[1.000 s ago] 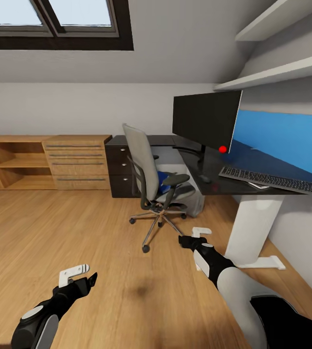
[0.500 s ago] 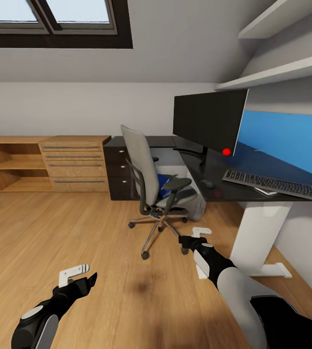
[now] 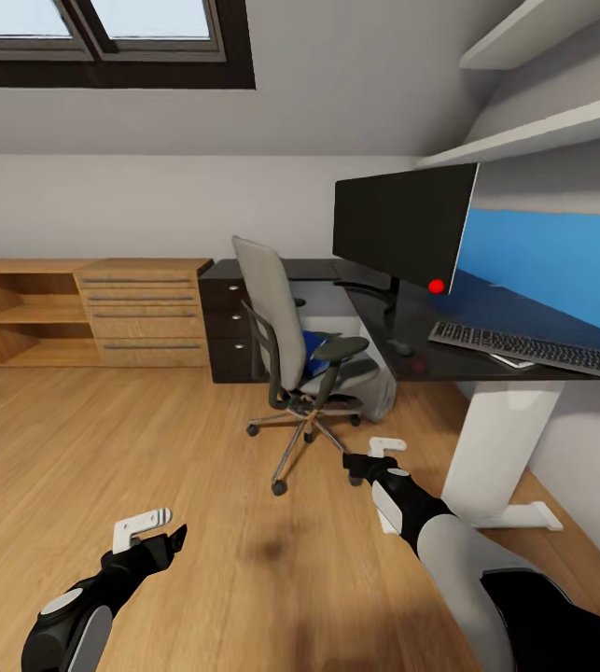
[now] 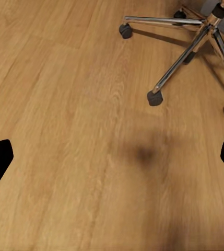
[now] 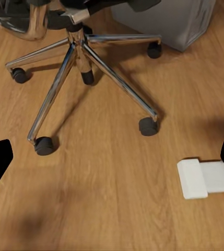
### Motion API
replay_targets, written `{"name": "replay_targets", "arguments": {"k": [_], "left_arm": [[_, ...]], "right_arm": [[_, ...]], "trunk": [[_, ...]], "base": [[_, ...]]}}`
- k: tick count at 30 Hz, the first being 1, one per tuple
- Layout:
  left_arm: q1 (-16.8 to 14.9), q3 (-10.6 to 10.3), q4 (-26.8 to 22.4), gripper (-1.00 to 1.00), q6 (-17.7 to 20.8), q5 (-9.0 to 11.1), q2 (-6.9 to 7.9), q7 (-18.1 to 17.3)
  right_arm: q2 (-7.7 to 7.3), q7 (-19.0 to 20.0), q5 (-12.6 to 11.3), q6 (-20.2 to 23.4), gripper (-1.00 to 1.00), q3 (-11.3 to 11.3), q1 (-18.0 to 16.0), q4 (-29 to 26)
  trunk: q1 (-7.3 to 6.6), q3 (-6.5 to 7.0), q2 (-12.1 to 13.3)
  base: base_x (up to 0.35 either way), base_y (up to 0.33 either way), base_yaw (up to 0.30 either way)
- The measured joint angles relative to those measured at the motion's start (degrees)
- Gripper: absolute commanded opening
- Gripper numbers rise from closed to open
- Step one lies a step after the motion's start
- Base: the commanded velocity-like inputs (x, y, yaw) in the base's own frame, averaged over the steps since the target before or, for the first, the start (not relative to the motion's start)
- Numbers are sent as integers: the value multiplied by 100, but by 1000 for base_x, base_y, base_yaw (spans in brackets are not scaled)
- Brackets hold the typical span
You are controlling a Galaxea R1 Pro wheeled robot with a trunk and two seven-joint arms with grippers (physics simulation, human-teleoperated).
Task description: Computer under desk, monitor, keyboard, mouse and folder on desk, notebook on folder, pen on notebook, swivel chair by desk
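Wooden floor (image 3: 150,439), left hand (image 3: 150,534) and right hand (image 3: 374,457) held low, fingers apart, swivel chair (image 3: 290,345) ahead

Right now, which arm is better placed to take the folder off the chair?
Right, probably. The right gripper hangs open near the chair, on the side toward the desk, with the folder on the seat ahead of it. The left gripper is open too, but lower and farther off over bare floor.

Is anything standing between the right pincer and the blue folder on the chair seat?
Yes. The folder lies on the chair seat, behind the near black armrest, which crosses the line from the right pincer. Only wooden floor lies between pincer and chair base.
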Motion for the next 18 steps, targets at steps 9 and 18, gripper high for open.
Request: {"name": "replay_targets", "arguments": {"k": [9, 18], "left_arm": [[0, 0, 0, 100, 0, 0, 0, 8], [0, 0, 0, 100, 0, 0, -3, 16]], "right_arm": [[-3, -6, 5, 0, 100, 0, 0, -13], [-7, 2, 14, -2, 100, 0, 0, -16]], "trunk": [[198, -162, -361], [261, -352, -452]], "base": [[0, 0, 0], [0, 0, 0]]}}
